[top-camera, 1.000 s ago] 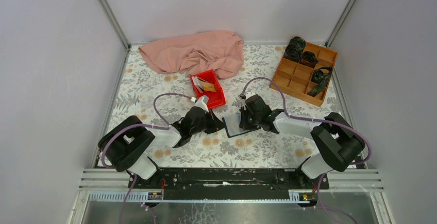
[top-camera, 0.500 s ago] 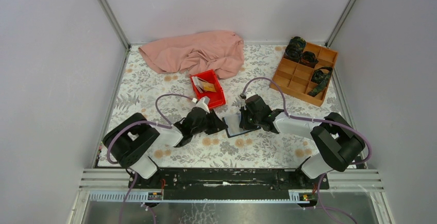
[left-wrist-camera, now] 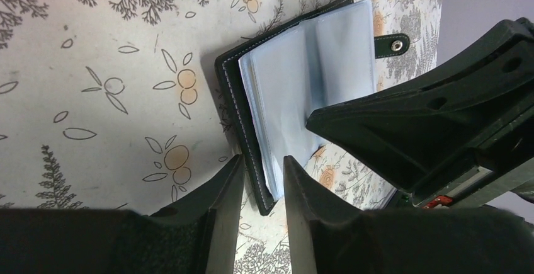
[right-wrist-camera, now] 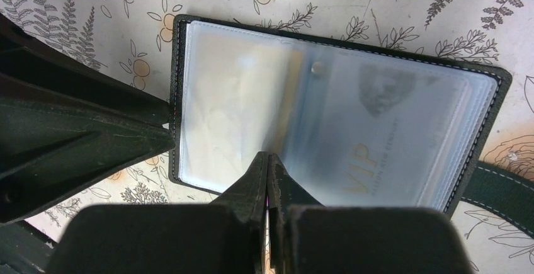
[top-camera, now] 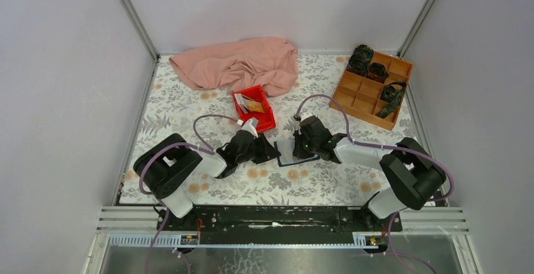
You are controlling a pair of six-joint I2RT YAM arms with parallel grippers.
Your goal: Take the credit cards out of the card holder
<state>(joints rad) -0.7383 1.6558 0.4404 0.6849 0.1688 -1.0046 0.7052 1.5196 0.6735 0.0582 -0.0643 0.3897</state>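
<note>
**Between the two grippers, the card holder lies open**

At the holder's middle fold, the right gripper (right-wrist-camera: 267, 164) rests its tips, pressed together, on one long edge of the card holder (right-wrist-camera: 239, 97). I cannot tell whether a sleeve is pinched. The left gripper (left-wrist-camera: 261, 182), jaws apart and empty, sits at the holder's short end, in line with its long axis. One of the credit cards (right-wrist-camera: 378, 142), marked VIP, shows through the half farther from it, so the left arm would likely reach across. The red tray (top-camera: 267, 125) lies just beyond.
</note>
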